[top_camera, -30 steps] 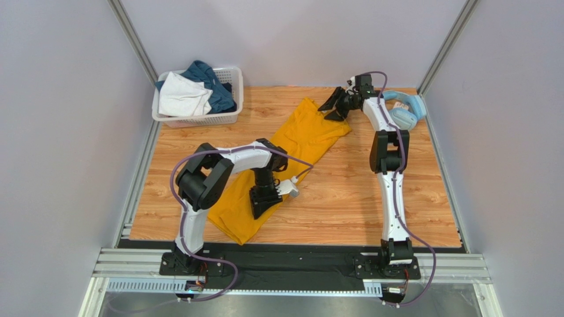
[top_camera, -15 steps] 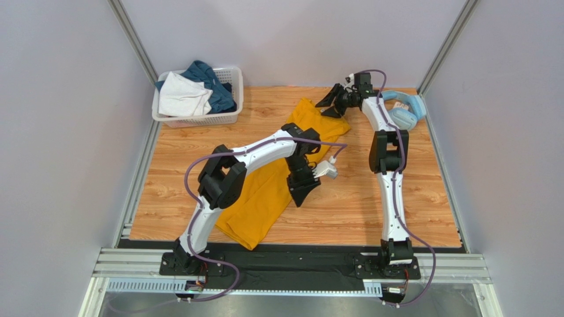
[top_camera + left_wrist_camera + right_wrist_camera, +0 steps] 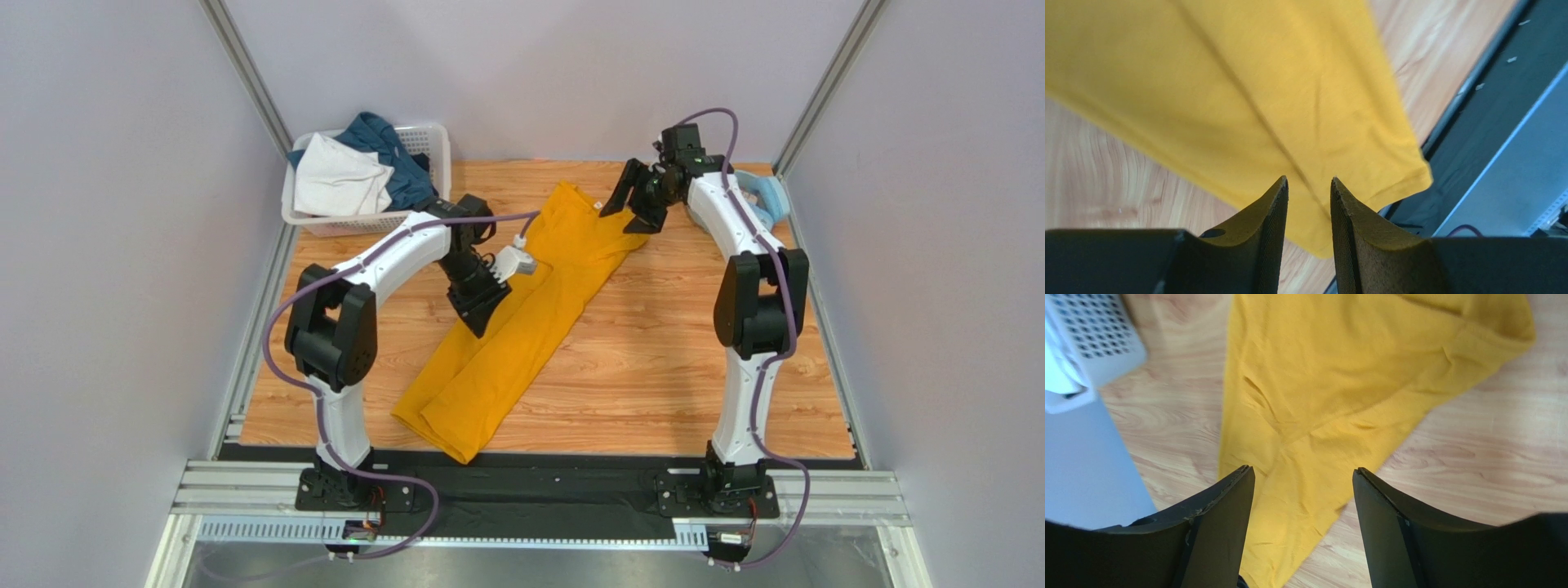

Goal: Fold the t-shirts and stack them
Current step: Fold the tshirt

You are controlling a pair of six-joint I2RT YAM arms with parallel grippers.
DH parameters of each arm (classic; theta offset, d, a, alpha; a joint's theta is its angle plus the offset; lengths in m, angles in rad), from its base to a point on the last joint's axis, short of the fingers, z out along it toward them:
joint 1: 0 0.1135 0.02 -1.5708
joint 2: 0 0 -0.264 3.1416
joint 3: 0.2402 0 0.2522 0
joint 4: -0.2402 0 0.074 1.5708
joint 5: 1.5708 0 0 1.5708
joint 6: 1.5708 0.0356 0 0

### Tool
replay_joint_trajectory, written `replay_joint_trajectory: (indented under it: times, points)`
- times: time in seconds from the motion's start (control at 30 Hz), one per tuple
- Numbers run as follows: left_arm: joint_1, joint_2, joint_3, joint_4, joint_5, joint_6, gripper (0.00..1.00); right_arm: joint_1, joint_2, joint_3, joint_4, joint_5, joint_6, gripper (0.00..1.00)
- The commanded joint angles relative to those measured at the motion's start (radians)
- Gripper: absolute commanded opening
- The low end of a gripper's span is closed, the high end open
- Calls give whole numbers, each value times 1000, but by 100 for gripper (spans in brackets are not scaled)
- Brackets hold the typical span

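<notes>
Top view: the mustard-yellow t-shirt (image 3: 540, 300) lies as a long, narrow band slanting across the wooden surface (image 3: 662, 355), from the far middle down to the near left. Its near end reaches just past the surface's near edge. To its right, bare wood runs to the right edge. On the far left, the white lattice basket (image 3: 368, 223) holds a white garment (image 3: 337, 178) and a dark teal-blue one (image 3: 390, 145), both bunched above its rim. The left gripper (image 3: 481, 312) points down at the shirt's left edge, about halfway along the band. The right gripper (image 3: 628, 202) hangs at the shirt's far right corner, with light-blue headphones (image 3: 761, 196) near the far right edge.

Left wrist view: the left gripper (image 3: 1309, 182) shows its jaws only narrowly apart. Yellow cloth (image 3: 1229, 79) fills the gap and a crease runs straight into it, but I cannot tell whether cloth is pinched. The shirt's hem reaches onto the dark strip (image 3: 1475, 104) bordering the wood (image 3: 1100, 177).

Right wrist view: the right gripper (image 3: 1303, 471) has its jaws spread wide with nothing between them, above the shirt (image 3: 1352, 367). Bare wood (image 3: 1475, 447) lies on both sides of the cloth. The basket's corner (image 3: 1100, 331) sits well apart from the shirt's edge.
</notes>
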State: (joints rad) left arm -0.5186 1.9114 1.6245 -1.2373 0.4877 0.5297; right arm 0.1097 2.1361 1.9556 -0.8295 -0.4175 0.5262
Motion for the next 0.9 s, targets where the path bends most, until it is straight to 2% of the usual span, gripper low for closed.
replay_joint_trajectory:
  times: [0.0,0.13,0.23,0.5,0.87]
  points:
    - [-8,44,-121,96,-113,-17,38,48,-21,-136,-49,115,-51,66]
    - [-3,96,-155,125,-127,-13,38,56,16,-179,-48,112,-42,62]
    - [2,124,-160,136,-142,-2,38,56,64,-144,-46,117,-45,60]
    - [3,118,-205,154,-173,18,38,54,261,133,-140,111,-34,55]
    - [3,127,-259,167,-110,12,37,-1,361,267,-191,117,-32,53]
